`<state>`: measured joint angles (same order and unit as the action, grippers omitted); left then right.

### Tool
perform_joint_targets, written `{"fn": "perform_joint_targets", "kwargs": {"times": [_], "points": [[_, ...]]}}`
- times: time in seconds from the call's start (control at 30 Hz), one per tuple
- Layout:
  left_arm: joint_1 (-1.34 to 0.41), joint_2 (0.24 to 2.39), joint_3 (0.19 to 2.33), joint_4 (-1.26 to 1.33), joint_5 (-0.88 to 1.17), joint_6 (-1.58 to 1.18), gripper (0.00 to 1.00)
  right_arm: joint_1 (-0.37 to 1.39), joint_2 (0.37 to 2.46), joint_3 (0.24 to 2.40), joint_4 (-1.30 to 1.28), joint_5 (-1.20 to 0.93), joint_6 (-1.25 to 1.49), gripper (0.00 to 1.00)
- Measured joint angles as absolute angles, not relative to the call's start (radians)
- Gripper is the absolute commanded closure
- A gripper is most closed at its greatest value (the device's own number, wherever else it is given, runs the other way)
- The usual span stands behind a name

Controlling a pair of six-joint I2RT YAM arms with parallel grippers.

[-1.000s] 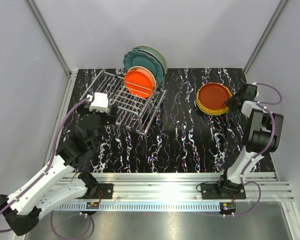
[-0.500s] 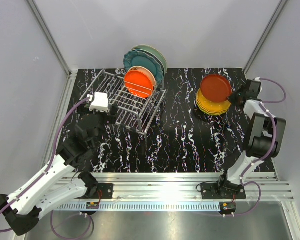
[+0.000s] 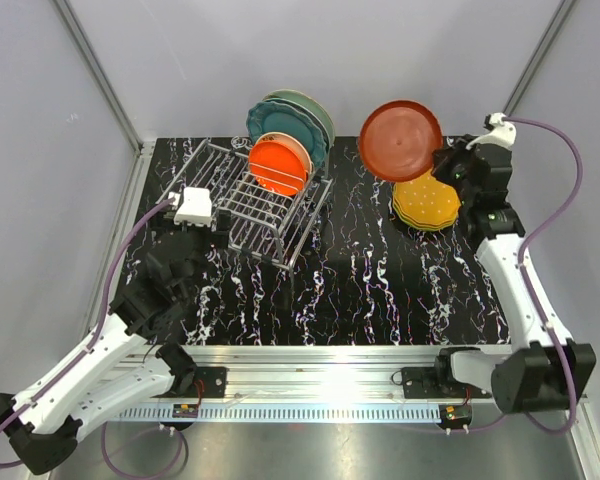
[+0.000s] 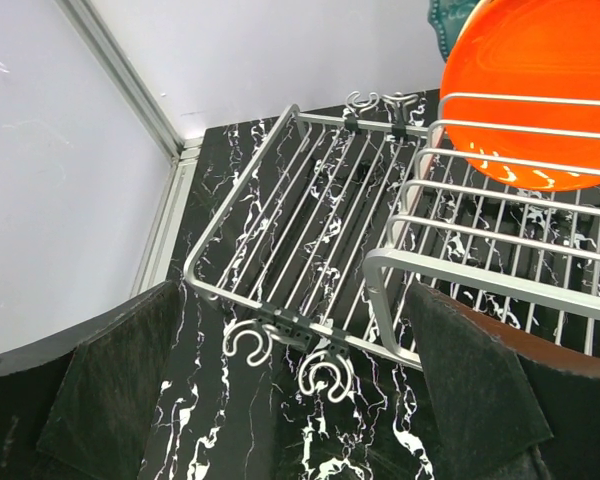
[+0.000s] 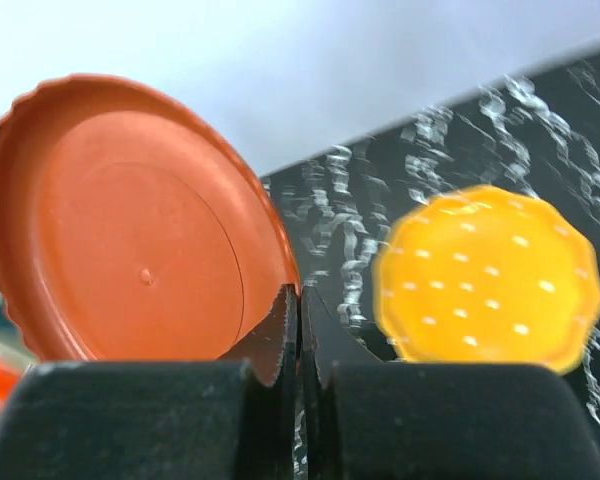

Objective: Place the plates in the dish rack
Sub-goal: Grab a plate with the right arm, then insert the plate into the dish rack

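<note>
My right gripper (image 3: 444, 166) is shut on the rim of a red-orange plate (image 3: 400, 140), holding it tilted on edge in the air above and left of the stack. In the right wrist view the plate (image 5: 130, 230) fills the left side, its edge pinched at my gripper (image 5: 300, 312). A dotted orange-yellow plate (image 3: 426, 203) tops the stack on the table, also seen as the dotted plate (image 5: 490, 280). The dish rack (image 3: 242, 212) holds a bright orange plate (image 3: 277, 165), a dark teal plate (image 3: 272, 120) and a mint green plate (image 3: 310, 106). My left gripper (image 4: 300, 400) stands open at the rack's (image 4: 310, 210) near-left corner, holding nothing.
Grey walls and metal posts close in the black marbled table (image 3: 360, 270) on the left, back and right. The rack's low left section (image 3: 205, 175) has bare bars. Two wire hooks (image 4: 325, 375) hang from the rack's near edge, between my left fingers.
The right gripper shut on the red-orange plate, lifted it off the stack and swung it up and to the left, tilting it on edge. The left arm has stayed put.
</note>
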<state>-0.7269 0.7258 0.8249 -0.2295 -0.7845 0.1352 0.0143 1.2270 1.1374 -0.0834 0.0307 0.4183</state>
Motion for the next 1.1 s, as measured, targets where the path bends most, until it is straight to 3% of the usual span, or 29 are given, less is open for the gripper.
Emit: {"fn": "perform_joint_targets", "kwargs": {"times": [0.4, 0.73, 1.1], "points": [[-0.726, 0.712, 0.823, -0.223, -0.810, 0.137, 0.01, 0.378, 0.993, 1.137, -0.087, 0.271, 0.182, 1.00], [-0.726, 0.713, 0.807, -0.213, -0.825, 0.149, 0.01, 0.763, 1.097, 1.106, 0.080, 0.678, -0.138, 1.00], [-0.726, 0.714, 0.807, -0.207, -0.832, 0.154, 0.01, 0.921, 1.248, 1.021, 0.468, 0.909, -0.512, 1.00]]}}
